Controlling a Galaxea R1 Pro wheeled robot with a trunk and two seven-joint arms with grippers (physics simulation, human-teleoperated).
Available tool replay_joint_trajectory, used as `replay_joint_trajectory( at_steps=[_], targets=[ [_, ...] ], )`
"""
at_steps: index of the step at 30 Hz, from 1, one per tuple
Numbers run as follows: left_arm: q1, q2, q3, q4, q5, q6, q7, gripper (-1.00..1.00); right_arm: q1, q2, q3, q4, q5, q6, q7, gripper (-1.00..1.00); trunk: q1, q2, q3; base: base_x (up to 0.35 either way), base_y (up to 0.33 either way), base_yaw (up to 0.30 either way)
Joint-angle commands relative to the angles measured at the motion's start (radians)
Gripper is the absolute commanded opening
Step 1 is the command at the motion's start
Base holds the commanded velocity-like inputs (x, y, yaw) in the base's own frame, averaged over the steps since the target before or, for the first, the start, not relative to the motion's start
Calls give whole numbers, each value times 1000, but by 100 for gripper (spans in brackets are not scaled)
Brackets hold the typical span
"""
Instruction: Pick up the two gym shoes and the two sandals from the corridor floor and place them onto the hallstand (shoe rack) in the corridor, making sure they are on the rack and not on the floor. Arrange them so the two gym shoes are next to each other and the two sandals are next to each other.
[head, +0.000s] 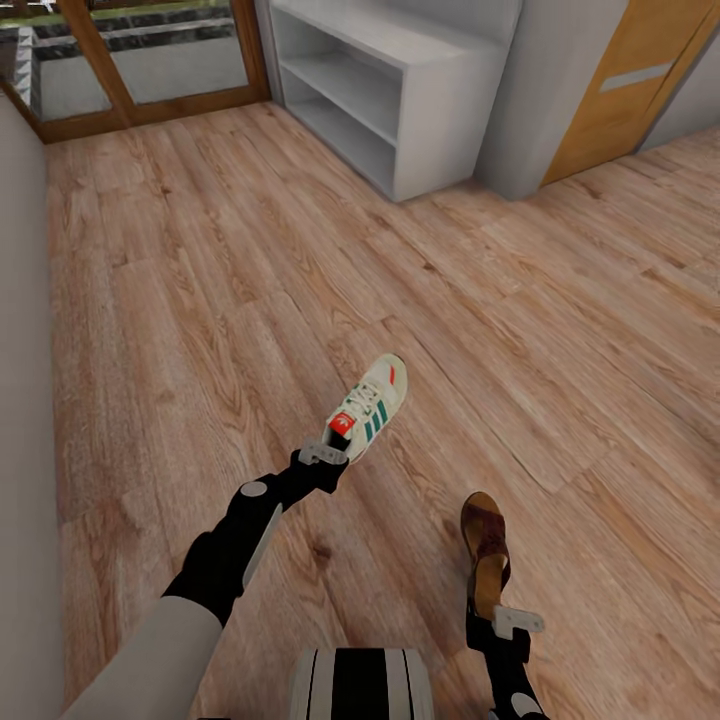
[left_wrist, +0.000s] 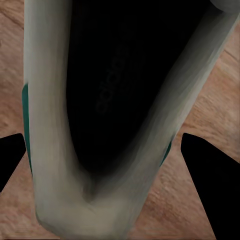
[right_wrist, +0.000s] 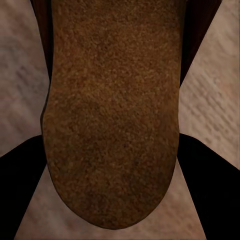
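Observation:
One white gym shoe (head: 372, 405) with green stripes and a red tongue label is held by its heel in my left gripper (head: 325, 455), toe pointing away from me. The left wrist view looks into the shoe's dark opening (left_wrist: 100, 115), with a black finger (left_wrist: 212, 185) on each side of the heel. My right gripper (head: 505, 620) is shut on the heel of a brown sandal (head: 485, 545), whose tan footbed (right_wrist: 115, 110) runs between the fingers (right_wrist: 20, 195). The pale grey hallstand (head: 400, 70) stands far ahead, across the wood-plank corridor floor (head: 250, 280). The other shoe and sandal are out of view.
A glass door in a wooden frame (head: 130, 60) is at the back left, beside the hallstand. A grey wall (head: 20, 400) runs along my left. A grey pillar (head: 550, 90) and an orange-brown door (head: 630, 80) stand right of the hallstand.

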Motion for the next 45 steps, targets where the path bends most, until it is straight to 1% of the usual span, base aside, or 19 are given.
replay_joint_trajectory(
  at_steps=[1, 7, 10, 12, 13, 16, 19, 20, 23, 25, 29, 30, 32, 34, 37, 39, 41, 42, 45],
  targets=[
    [2, 1, 2, -1, -9, 4, -6, -100, 0, 0, 9, 1, -9, -3, -6, -100, -1, 0, 3, 0, 0, 0],
    [28, 19, 41, 6, -9, 2, -5, -100, 0, 5, 9, 1, -9, -6, -7, -100, -3, 1, 27, 0, 0, 0],
    [36, 24, 78, 7, -9, 0, -4, -100, 0, 9, 9, 1, -7, -6, -6, -100, -5, 2, 38, 0, 0, -2],
    [64, 31, 94, 17, -11, -4, 19, -100, 0, 10, 11, 5, 0, -6, -5, -100, -5, 3, 49, 0, 0, -122],
    [83, 34, 105, 24, -10, -11, 47, -100, 0, 9, 12, 7, 1, -6, -5, -100, -6, 3, 54, 0, 0, -118],
    [110, 35, 126, 42, -9, -27, 62, -100, 1, 5, 11, 8, 1, -7, -4, -100, -7, 4, 70, 0, 0, -115],
    [133, 36, 157, 58, -9, -63, 66, -100, 1, 2, 11, 7, 0, -8, -3, -100, -9, 4, 87, 0, 0, -111],
    [146, 36, 175, 68, -10, -89, 67, -100, 1, 1, 11, 7, 1, -8, -2, -100, -9, 4, 92, 0, 0, -109],
    [172, 38, 209, 93, -12, -145, 68, -100, 1, -2, 12, 9, 8, -8, -2, -100, -10, 5, 108, 0, 0, -109],
    [187, 40, 225, 107, -13, -172, 69, -100, 2, -8, 12, 13, 13, -8, -1, -100, -11, 6, 119, 0, 0, -109],
    [224, 54, 263, 141, -13, -234, 81, -100, 3, -43, 14, 28, 32, -9, 1, -100, -13, 7, 141, 0, 0, -109],
    [238, 59, 276, 158, -12, -260, 88, -100, 4, -57, 14, 34, 39, -10, 1, -100, -14, 7, 146, 0, 0, -109],
    [255, 66, 294, 194, -12, -306, 99, -100, 6, -73, 14, 44, 46, -15, 2, -100, -14, 7, 157, 0, 0, -109],
    [263, 70, 307, 226, -11, -342, 110, -100, 9, -80, 15, 52, 49, -22, 2, -100, -15, 8, 168, 0, 0, -108],
    [272, 78, 334, 324, -11, -437, 153, -100, 16, -87, 15, 74, 53, -52, 3, -100, -17, 8, 184, 0, 0, -109],
    [275, 82, 342, 383, -13, -484, 186, -100, 18, -88, 15, 87, 54, -76, 3, -100, -18, 9, 195, 0, 0, -109],
    [277, 87, 346, 419, -13, -508, 209, -100, 19, -88, 15, 97, 55, -90, 3, -100, -19, 9, 205, 0, 0, -108],
    [281, 93, 348, 451, -12, -528, 234, -100, 20, -89, 15, 106, 55, -103, 3, -100, -19, 10, 211, 0, 0, -108],
    [297, 108, 351, 494, -8, -563, 275, -100, 21, -90, 15, 118, 55, -121, 3, -100, -20, 10, 227, 0, 0, -108]
  ],
)
